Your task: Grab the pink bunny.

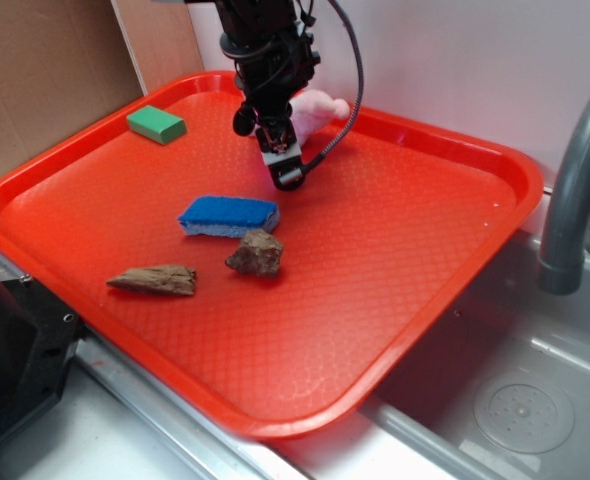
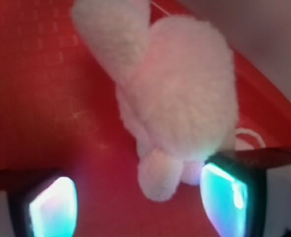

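So the pincer (image 2: 140,197) is spread wide atm, both fingers (image 2: 52,207) showing at the bottom of the wrist view w/ a big gap between them and nothing gripped. The pink bunny (image 2: 177,98) lies straight ahead of it on the red tray (image 1: 455,230), mostly beyond the fingertips; its lower end pokes into the gap, much closer to the right-hand finger in that view and prob just brushing it, can't tell for sure bc it's blurry up close. From the exterior cam the arm blocks most of the bunny, only a pale pink bit peeks out behind the pincer near the tray's far rim. Other stuff sits on the near side of the pincer, away from the bunny: blue sponge (image 1: 229,216) close by, two brown chunks (image 1: 256,254) a bit further, green block (image 1: 156,124) off to the side. Progress-wise: approach looks basically done, lineup roughly ok but off-centre. Still left imo: nudge fwd so the body sits between the fingers, close, then lift. No grasp yet
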